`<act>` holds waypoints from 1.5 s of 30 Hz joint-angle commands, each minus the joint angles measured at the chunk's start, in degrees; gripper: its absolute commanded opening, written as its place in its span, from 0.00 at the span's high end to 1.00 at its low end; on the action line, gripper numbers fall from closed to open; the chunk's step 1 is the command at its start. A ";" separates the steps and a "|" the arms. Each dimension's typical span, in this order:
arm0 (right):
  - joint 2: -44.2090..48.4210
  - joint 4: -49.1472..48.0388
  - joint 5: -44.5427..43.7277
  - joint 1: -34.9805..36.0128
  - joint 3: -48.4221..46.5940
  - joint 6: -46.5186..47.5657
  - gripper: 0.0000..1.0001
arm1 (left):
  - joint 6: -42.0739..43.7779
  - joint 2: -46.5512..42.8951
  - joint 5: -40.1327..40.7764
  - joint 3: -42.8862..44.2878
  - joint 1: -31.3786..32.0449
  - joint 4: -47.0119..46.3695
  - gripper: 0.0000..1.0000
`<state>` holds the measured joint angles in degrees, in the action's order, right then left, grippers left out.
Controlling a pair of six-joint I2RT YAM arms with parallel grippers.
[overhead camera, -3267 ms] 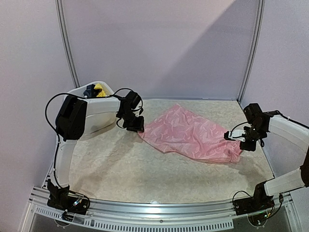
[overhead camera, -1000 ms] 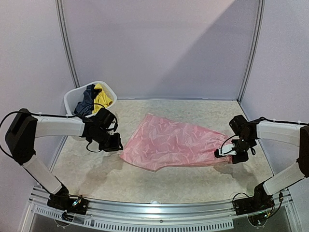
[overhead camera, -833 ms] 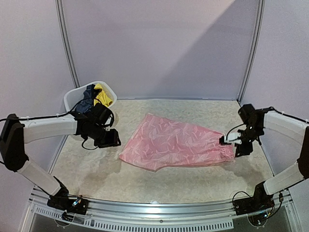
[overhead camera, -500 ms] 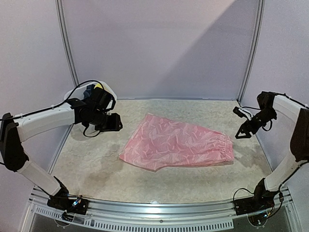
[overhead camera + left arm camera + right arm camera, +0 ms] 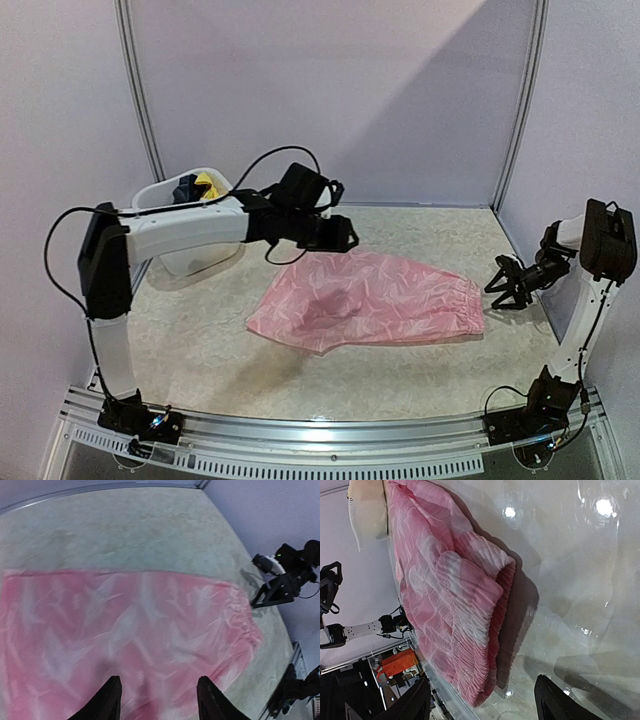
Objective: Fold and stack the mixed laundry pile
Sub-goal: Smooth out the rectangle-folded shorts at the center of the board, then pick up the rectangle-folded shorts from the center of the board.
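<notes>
The thin pink piece (image 5: 372, 305) lies spread flat in the middle of the table, its gathered band toward the right. My left gripper (image 5: 338, 236) hovers open above its far left edge; in the left wrist view the pink piece (image 5: 130, 625) fills the frame below the gripper (image 5: 159, 702), with nothing between the fingers. My right gripper (image 5: 503, 286) stands open just right of the gathered band (image 5: 485, 625), apart from it. A navy top (image 5: 186, 187) and a yellow piece (image 5: 206, 184) sit in the tub.
The white plastic tub (image 5: 190, 260) stands at the back left corner, partly behind the left arm. Pale walls and metal posts close in the table on three sides. The right arm (image 5: 282, 577) also shows in the left wrist view.
Both grippers have opened and let go of the pink piece, which now lies flat. The left arm rose and swung right over its far edge. The right arm drew back to the right.
</notes>
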<state>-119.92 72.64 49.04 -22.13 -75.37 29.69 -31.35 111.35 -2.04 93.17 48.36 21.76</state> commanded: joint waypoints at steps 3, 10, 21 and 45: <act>-0.48 -3.72 -2.44 0.31 2.90 -4.03 0.28 | -13.03 20.90 -9.80 18.27 4.54 -12.67 0.48; -0.81 -7.92 -3.35 3.54 4.17 -7.54 0.28 | -22.77 40.46 -12.32 39.44 7.72 -12.25 0.50; -3.64 -11.84 -1.57 7.40 4.73 -11.05 0.28 | -28.29 47.15 -14.13 39.40 7.99 -12.38 0.51; -1.97 -14.64 -3.50 8.15 6.13 -13.29 0.28 | -14.24 39.18 -9.39 36.15 10.24 -17.06 0.54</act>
<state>-120.81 65.14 52.90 -14.98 -71.16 16.45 -48.42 150.30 -9.45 125.58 56.60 7.18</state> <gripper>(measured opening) 0.715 0.476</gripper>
